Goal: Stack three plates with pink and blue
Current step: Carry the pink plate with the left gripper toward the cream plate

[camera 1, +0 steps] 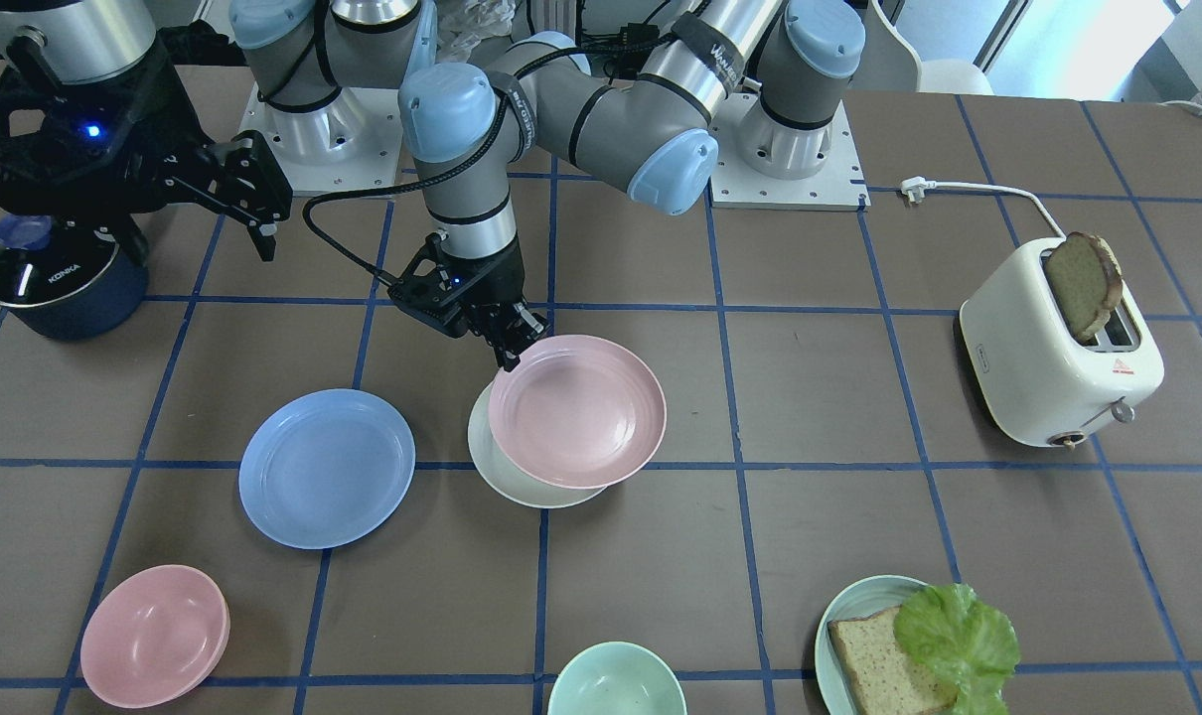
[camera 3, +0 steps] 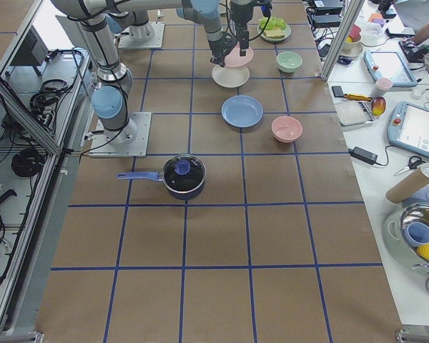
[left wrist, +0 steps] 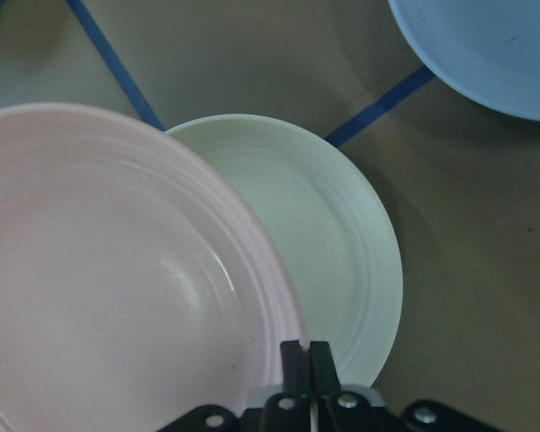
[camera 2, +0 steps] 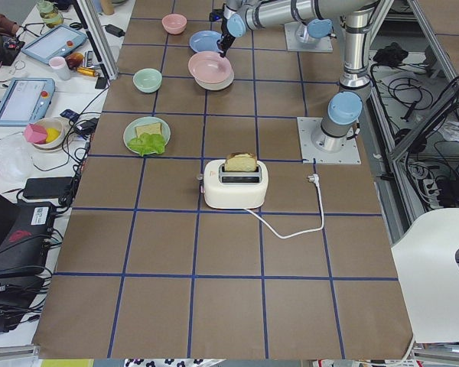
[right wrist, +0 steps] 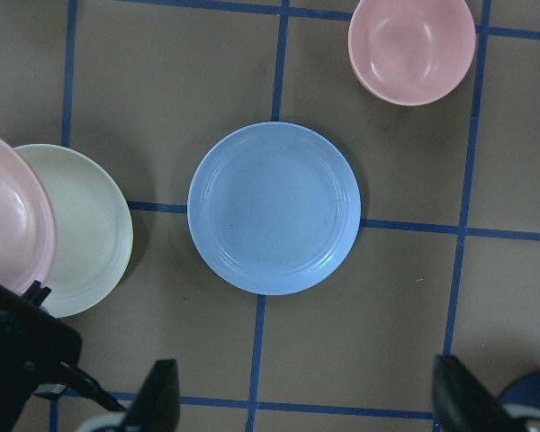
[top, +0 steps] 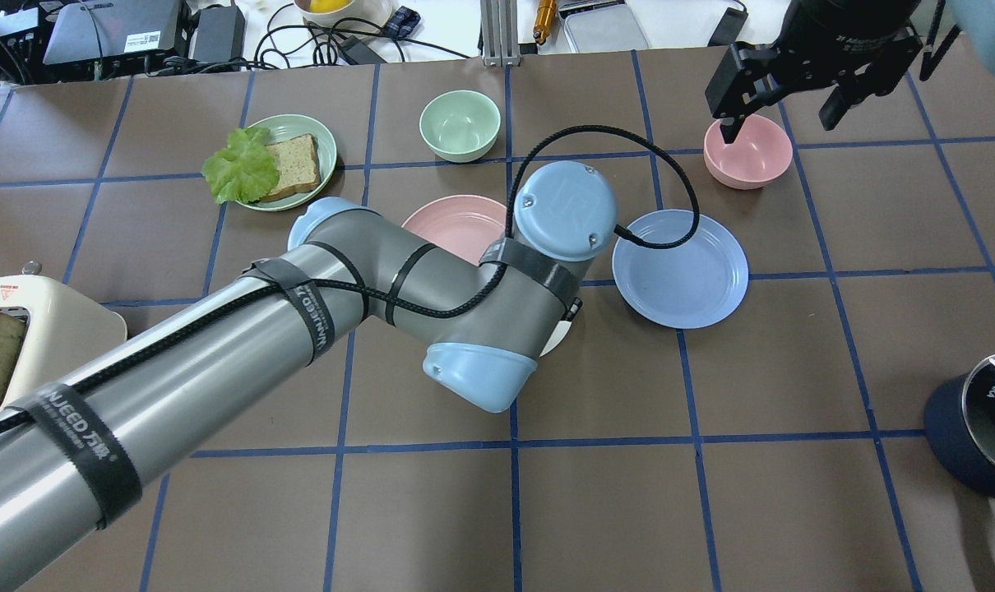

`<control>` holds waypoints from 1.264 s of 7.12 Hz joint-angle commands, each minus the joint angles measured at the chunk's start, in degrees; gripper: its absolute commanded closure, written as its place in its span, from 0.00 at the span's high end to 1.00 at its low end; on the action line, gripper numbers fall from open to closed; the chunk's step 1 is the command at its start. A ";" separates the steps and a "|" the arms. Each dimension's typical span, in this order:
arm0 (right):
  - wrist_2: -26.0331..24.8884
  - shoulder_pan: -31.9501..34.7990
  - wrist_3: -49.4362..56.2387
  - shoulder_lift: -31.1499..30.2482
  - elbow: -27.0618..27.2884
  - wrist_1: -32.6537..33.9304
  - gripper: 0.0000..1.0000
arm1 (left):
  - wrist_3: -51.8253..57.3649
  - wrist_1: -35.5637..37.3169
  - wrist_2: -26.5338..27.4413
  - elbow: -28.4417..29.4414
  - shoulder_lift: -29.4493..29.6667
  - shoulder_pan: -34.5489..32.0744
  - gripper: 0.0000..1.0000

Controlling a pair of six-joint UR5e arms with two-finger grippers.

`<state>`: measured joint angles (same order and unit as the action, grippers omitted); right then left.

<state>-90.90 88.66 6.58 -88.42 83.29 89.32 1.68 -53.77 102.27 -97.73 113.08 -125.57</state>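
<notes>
My left gripper [camera 1: 510, 350] is shut on the near rim of the pale pink plate [camera 1: 576, 409] and holds it tilted just above the cream-white plate [camera 1: 507, 467], shifted off its centre. In the left wrist view the fingertips [left wrist: 306, 355] pinch the pink rim [left wrist: 117, 288] over the cream-white plate [left wrist: 342, 243]. The periwinkle blue plate [camera 1: 327, 467] lies flat on the table beside them. My right gripper [top: 781, 115] is open and empty, high above the table; its wrist view looks down on the blue plate [right wrist: 274, 209].
A small pink bowl [camera 1: 154, 636], a mint bowl [camera 1: 616, 680] and a teal plate with bread and lettuce [camera 1: 849, 616] lie along the far edge. A white toaster [camera 1: 1058, 367] stands on my left, a navy pot [camera 1: 60, 283] on my right.
</notes>
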 commanded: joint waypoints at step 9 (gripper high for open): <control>-0.33 -0.59 1.24 0.09 -1.73 0.24 1.00 | -0.19 -0.89 0.65 1.93 5.66 -2.58 0.00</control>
<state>-91.22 88.20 7.66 -88.33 81.79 89.61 1.49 -54.65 102.84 -95.73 118.67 -128.22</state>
